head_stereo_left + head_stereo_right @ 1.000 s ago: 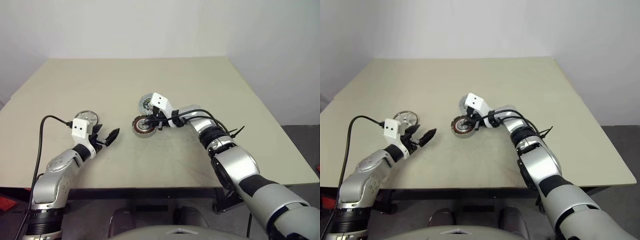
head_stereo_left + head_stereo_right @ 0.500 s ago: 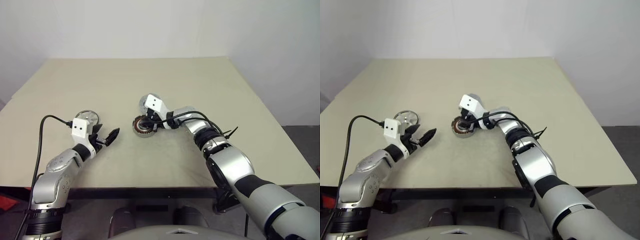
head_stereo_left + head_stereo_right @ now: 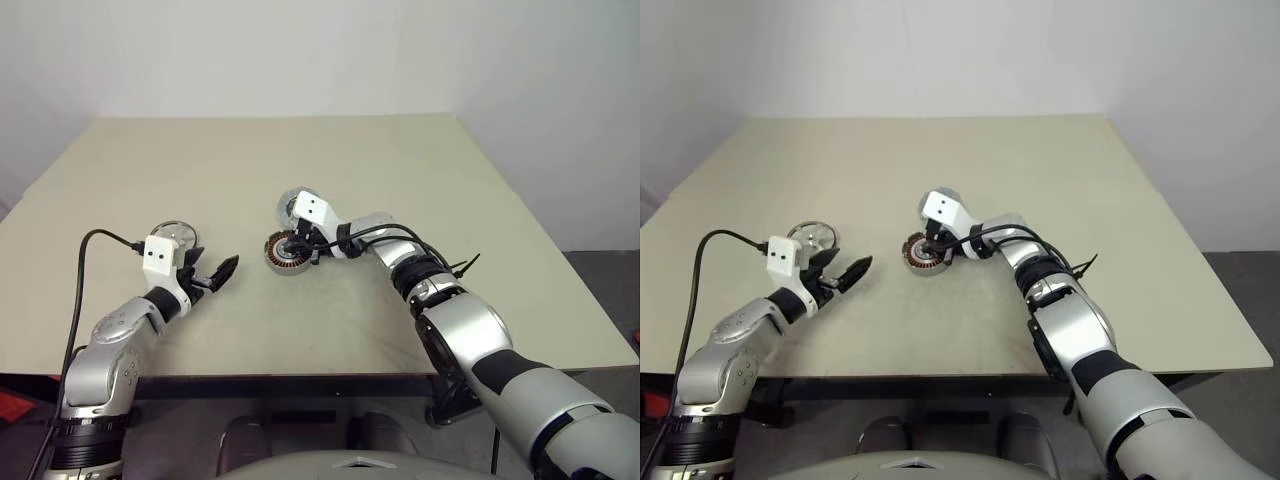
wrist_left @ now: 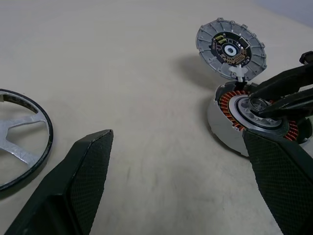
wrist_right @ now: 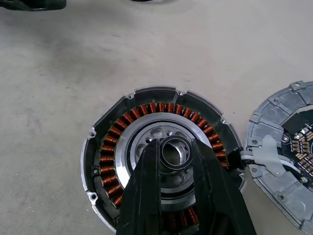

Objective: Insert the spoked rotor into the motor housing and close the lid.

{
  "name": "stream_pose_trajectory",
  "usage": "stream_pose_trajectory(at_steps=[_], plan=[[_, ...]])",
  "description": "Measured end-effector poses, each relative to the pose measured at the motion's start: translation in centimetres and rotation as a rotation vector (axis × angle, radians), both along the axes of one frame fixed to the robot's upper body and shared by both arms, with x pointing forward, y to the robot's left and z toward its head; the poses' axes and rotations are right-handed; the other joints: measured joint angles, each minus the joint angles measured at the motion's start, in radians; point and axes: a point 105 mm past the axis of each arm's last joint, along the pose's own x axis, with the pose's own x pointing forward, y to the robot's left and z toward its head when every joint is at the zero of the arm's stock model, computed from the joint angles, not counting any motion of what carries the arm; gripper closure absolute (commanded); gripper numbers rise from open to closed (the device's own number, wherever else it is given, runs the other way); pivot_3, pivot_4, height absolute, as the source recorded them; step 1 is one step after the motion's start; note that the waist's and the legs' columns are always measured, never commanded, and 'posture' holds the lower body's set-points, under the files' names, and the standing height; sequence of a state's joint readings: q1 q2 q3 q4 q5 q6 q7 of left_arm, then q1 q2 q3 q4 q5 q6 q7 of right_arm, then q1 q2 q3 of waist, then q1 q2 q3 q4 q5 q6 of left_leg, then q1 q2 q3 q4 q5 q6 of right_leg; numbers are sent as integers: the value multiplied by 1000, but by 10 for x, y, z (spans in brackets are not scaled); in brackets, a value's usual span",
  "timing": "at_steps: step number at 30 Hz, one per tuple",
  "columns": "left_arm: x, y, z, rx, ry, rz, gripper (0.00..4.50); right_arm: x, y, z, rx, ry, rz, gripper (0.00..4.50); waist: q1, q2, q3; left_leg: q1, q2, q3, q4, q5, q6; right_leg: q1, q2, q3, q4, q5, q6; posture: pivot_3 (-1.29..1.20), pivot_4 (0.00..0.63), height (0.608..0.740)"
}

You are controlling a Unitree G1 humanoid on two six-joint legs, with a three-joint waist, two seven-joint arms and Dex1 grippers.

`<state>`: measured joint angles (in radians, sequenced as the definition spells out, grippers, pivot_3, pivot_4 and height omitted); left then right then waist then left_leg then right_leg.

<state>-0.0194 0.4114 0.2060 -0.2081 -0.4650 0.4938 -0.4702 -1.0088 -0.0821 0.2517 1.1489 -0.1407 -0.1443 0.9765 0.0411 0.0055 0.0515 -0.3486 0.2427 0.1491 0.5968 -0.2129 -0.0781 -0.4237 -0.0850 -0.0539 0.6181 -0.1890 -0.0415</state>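
Note:
The motor housing [image 5: 110, 157], a silvery ring of copper windings, lies mid-table [image 3: 281, 254]. My right gripper [image 5: 174, 143] is over its pale hub, shut on a small shiny metal ring [image 5: 174, 155] that sits at the hub's centre. Just behind the housing the lid [image 4: 231, 47] leans tilted, dark face with coloured bits showing, and a white lead joins it to the housing. The spoked rotor [image 3: 175, 235] lies flat at the left. My left gripper [image 3: 212, 265] hovers open just to its right, nothing between its fingers, pointing toward the housing.
A black cable [image 3: 85, 270] loops from the left wrist over the table's near left edge. Bare beige tabletop [image 3: 330, 160] stretches behind and to the right of the parts.

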Motion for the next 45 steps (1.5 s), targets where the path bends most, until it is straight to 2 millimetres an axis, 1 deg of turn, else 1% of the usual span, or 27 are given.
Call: stream_pose_trajectory(at_steps=[9, 18, 20, 22, 26, 33, 35, 37, 38, 40, 41, 43, 44, 45], plan=[[1, 10, 4, 15, -8, 25, 0, -3, 1, -1, -6, -2, 25, 3913, -1, 0, 0, 0, 0, 0, 0, 0, 0, 0, 0, 0, 1, 0, 0, 0, 0, 740], [2, 10, 4, 16, -10, 27, 0, -3, 2, -1, -8, -9, 25, 3913, -1, 0, 0, 0, 0, 0, 0, 0, 0, 0, 0, 0, 1, 0, 0, 0, 0, 740], [2, 10, 4, 17, -10, 27, 0, -3, 2, -1, -8, -6, 24, 3171, -1, 0, 0, 0, 0, 0, 0, 0, 0, 0, 0, 0, 1, 0, 0, 0, 0, 740], [2, 10, 4, 17, -10, 27, 0, -2, 1, 0, -6, -7, 16, 2606, -1, 0, 0, 0, 0, 0, 0, 0, 0, 0, 0, 0, 1, 0, 0, 0, 0, 740], [2, 10, 4, 18, -11, 27, 0, 0, 0, 1, -4, -25, 11, 1286, -1, 0, 0, 0, 0, 0, 0, 0, 0, 0, 0, 0, 1, 0, 0, 0, 0, 740], [2, 10, 5, 19, -12, 27, 0, -2, 2, 1, 4, -14, 26, 1286, -1, 0, 0, 0, 0, 0, 0, 0, 0, 0, 0, 0, 1, 0, 0, 0, 0, 740], [2, 10, 4, 19, -12, 28, 0, -3, 4, 2, 17, -3, 29, 1679, -1, 0, 0, 0, 0, 0, 0, 0, 0, 0, 0, 0, 1, 0, 0, 0, 0, 740], [2, 10, 4, 19, -12, 28, 0, -3, 6, 5, 47, 7, 21, 2211, -1, 0, 0, 0, 0, 0, 0, 0, 0, 0, 0, 0, 1, 0, 0, 0, 0, 740], [2, 10, 4, 20, -11, 28, 0, -3, 7, 7, 61, 8, 18, 2520, 0, 0, 0, 0, 0, 0, 0, 0, 0, 0, 0, 0, 1, 0, 0, 0, 0, 740], [2, 11, 4, 20, -11, 28, 0, -2, 8, 10, 75, 6, 19, 3284, 0, 0, 0, 0, 0, 0, 0, 0, 0, 0, 0, 0, 1, 0, 0, 0, 0, 740], [2, 11, 4, 20, -11, 28, 0, -2, 8, 10, 76, 6, 20, 3523, 0, 0, 0, 0, 0, 0, 0, 0, 0, 0, 0, 0, 1, 0, 0, 0, 0, 740], [2, 11, 4, 21, -11, 28, 0, -2, 8, 10, 76, 9, 19, 4308, 0, 0, 0, 0, 0, 0, 0, 0, 0, 0, 0, 0, 1, 0, 0, 0, 0, 740], [3, 11, 4, 22, -10, 29, 0, -2, 7, 10, 76, 9, 17, 4474, 0, 0, 0, 0, 0, 0, 0, 0, 0, 0, 0, 0, 1, 0, 0, 0, 0, 740], [3, 11, 4, 23, -10, 29, 0, -2, 7, 10, 76, 9, 15, 4474, 0, 0, 0, 0, 0, 0, 0, 0, 0, 0, 0, 0, 1, 0, 0, 0, 0, 740]])
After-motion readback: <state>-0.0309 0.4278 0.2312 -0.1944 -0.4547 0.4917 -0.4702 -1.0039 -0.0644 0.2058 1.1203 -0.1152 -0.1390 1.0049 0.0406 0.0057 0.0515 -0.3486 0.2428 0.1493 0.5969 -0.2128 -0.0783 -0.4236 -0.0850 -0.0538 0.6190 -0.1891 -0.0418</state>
